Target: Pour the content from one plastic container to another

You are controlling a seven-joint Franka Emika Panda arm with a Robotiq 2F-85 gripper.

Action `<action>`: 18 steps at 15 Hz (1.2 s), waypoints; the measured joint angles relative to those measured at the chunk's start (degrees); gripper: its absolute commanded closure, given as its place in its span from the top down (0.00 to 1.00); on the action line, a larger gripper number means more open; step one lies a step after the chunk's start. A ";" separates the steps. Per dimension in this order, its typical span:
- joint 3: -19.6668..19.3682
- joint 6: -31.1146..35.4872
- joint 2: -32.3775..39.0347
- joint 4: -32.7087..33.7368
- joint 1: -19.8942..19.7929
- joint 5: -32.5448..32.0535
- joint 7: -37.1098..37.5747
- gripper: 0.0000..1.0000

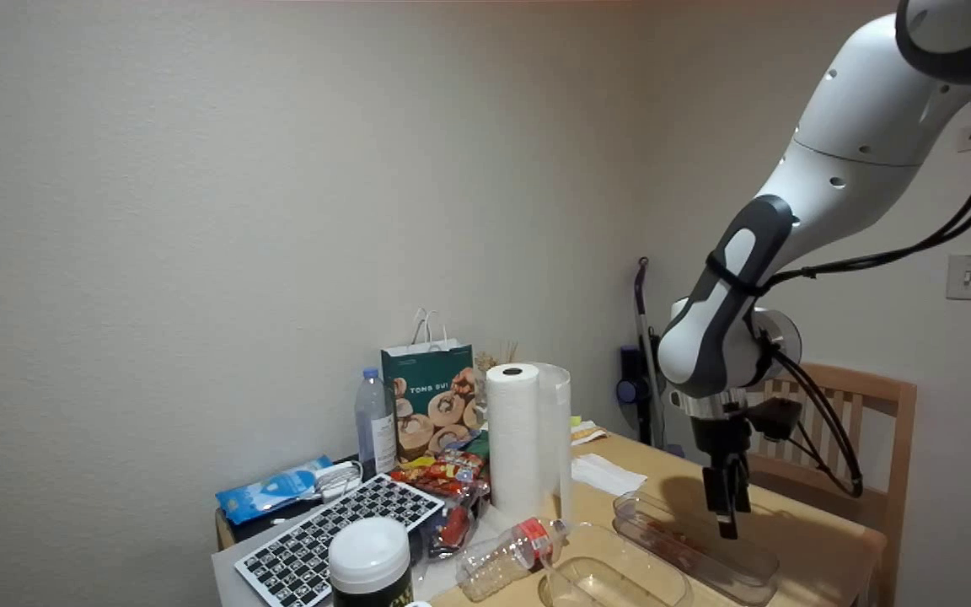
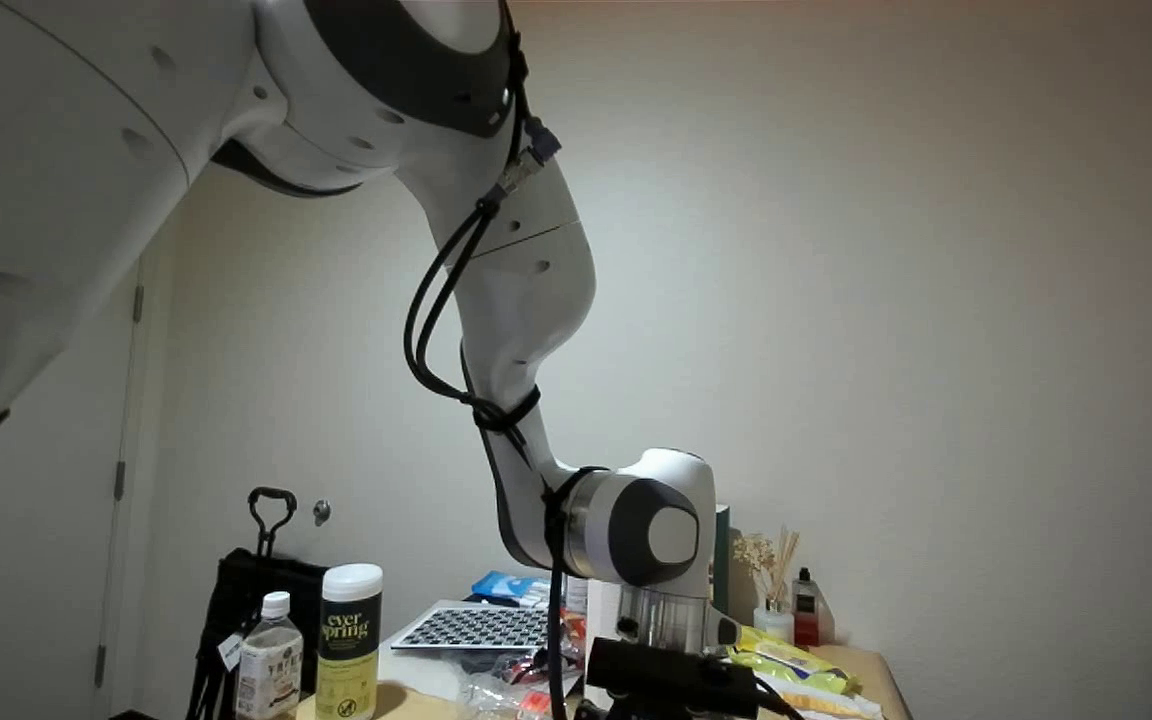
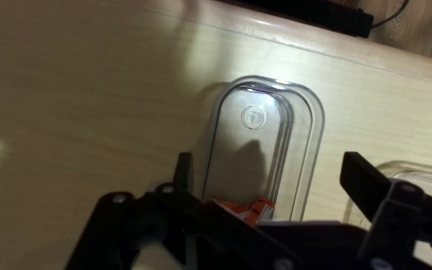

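Plain beige walls (image 1: 283,211) back the work area. Over a light wooden table (image 1: 814,539) hangs a white-and-grey jointed robot arm (image 1: 839,143), its black two-fingered gripper (image 3: 268,167) pointing down. Behind the gripper, in an exterior view, stands a slatted wooden chair (image 1: 852,386); left of the gripper, a green paper bag with brown round prints (image 1: 435,405), a flat black-and-white patterned board (image 1: 304,548) and an upright white paper-towel roll (image 1: 513,447).

Beneath the gripper, a long, round-cornered clear plastic tub (image 3: 264,150) rests on the table, one end masked by the gripper in the wrist view. Beside it sits a boxy clear plastic container (image 1: 620,582), partly covered by a finger in the wrist view. Obstruction noted: a clear plastic bottle with a red label (image 1: 494,561) lies on its side just beside that container, away from the gripper. Gripper condition: fingers spread well apart, one to either side of the tub as seen from the wrist; contact cannot be determined. Inside the tub, partly hidden below the gripper, lies creased red-and-white wrapping (image 3: 255,212).
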 measured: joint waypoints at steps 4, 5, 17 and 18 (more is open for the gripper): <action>0.02 0.00 6.71 5.53 -1.77 -3.04 0.00 1.00; 0.04 -0.02 8.27 7.14 -2.13 -3.29 0.00 1.00; 2.08 -0.22 12.42 11.23 -3.58 -3.90 0.00 0.26; 2.13 -0.22 12.42 11.23 -3.60 -3.90 0.00 0.20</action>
